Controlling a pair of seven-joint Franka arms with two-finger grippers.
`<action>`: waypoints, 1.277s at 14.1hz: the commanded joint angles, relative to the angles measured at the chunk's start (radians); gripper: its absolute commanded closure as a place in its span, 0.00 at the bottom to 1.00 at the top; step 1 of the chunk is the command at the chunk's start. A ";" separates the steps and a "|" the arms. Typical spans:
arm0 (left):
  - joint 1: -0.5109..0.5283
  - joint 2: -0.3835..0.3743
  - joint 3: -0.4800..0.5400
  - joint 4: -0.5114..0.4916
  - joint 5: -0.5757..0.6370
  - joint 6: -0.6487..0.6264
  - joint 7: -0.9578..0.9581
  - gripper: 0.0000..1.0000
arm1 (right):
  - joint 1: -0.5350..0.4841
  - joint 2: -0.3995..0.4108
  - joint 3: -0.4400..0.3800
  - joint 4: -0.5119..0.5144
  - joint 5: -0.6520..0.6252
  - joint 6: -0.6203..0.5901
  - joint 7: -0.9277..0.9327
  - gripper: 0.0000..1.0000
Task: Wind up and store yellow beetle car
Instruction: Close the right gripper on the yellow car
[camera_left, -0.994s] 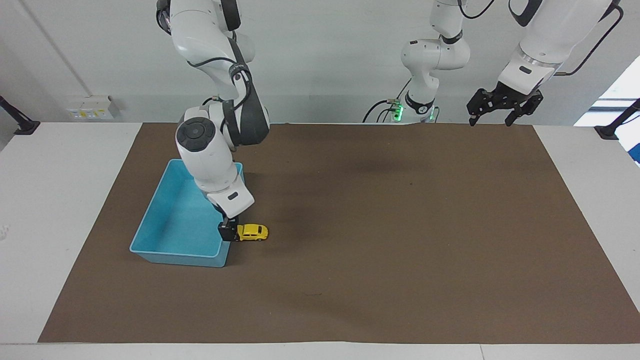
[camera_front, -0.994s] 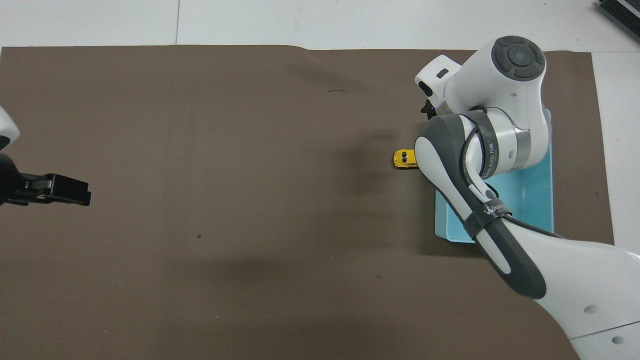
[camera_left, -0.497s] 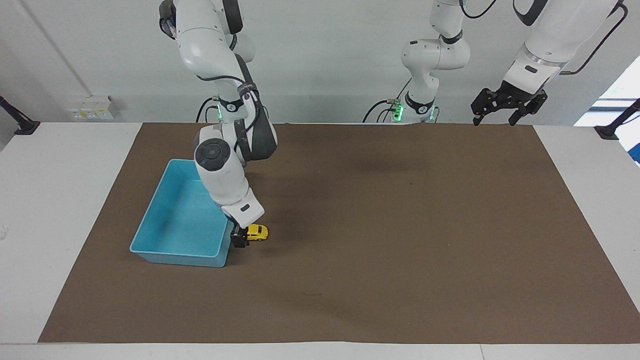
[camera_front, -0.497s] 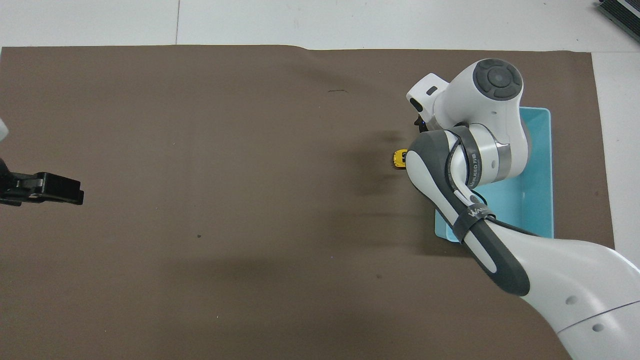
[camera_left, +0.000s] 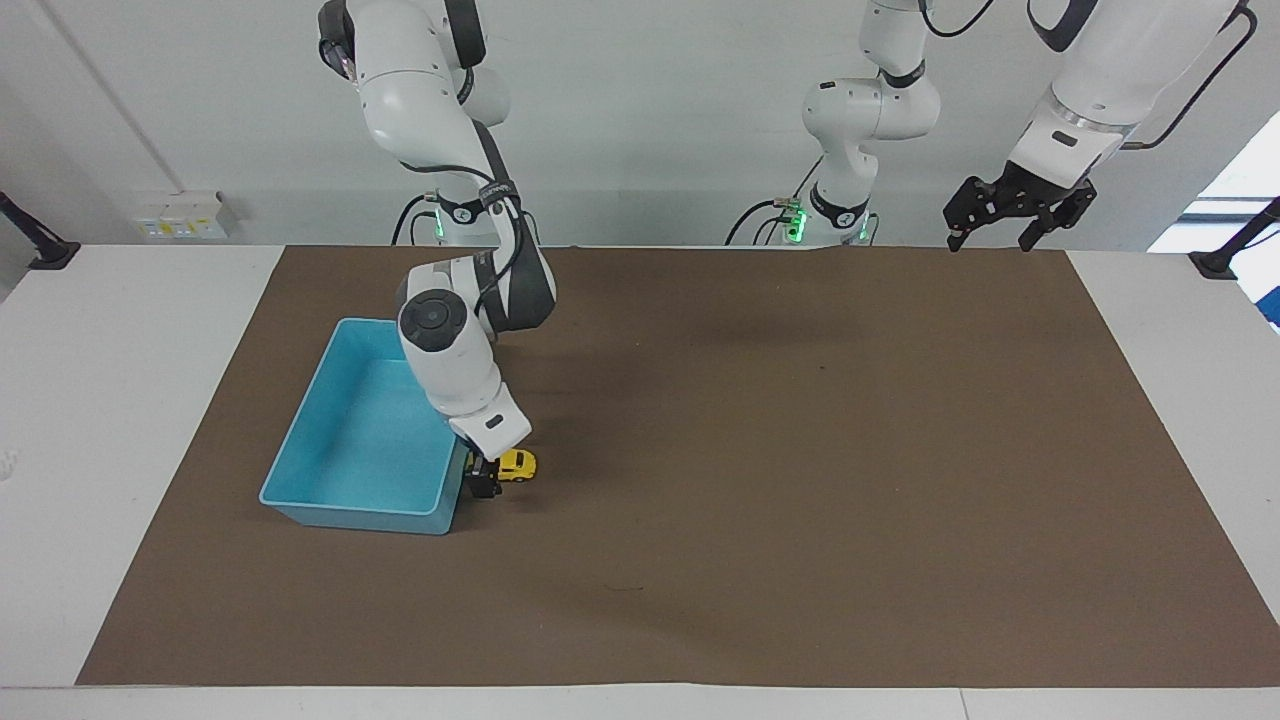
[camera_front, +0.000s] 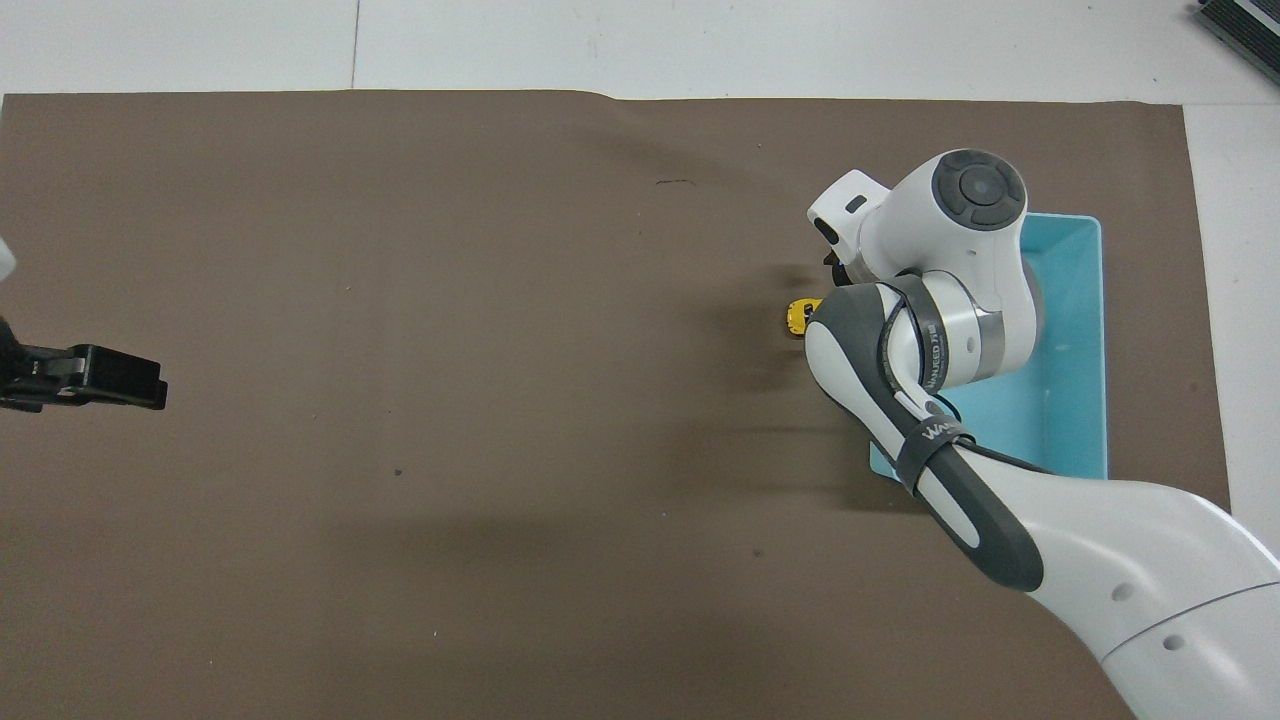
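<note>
On the brown mat (camera_left: 800, 500), just beside the blue bin's (camera_left: 330, 505) wall, toward the right arm's end of the table: yellow car (camera_left: 518, 465), wheels down, outside the bin. Right gripper (camera_left: 484, 478) low at the car's bin-side end, touching or nearly so, jaws spread wide; cannot tell whether car sits between them. Mostly hidden under the arm from overhead, only the car's (camera_front: 799, 315) tip showing. Left gripper (camera_left: 1000, 228) waiting in the air over the mat's edge by its own base, fingers apart, holding nothing.
</note>
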 joint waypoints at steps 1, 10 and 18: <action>0.013 -0.009 -0.008 0.002 0.007 -0.011 0.006 0.00 | -0.005 -0.020 0.006 -0.045 -0.004 0.028 -0.043 0.01; 0.013 -0.009 -0.010 0.002 0.007 -0.011 0.006 0.00 | -0.005 -0.031 0.005 -0.070 -0.007 0.032 -0.079 0.32; 0.013 -0.009 -0.010 0.002 0.007 -0.011 0.006 0.00 | 0.001 -0.034 0.006 -0.078 -0.007 0.046 -0.076 0.73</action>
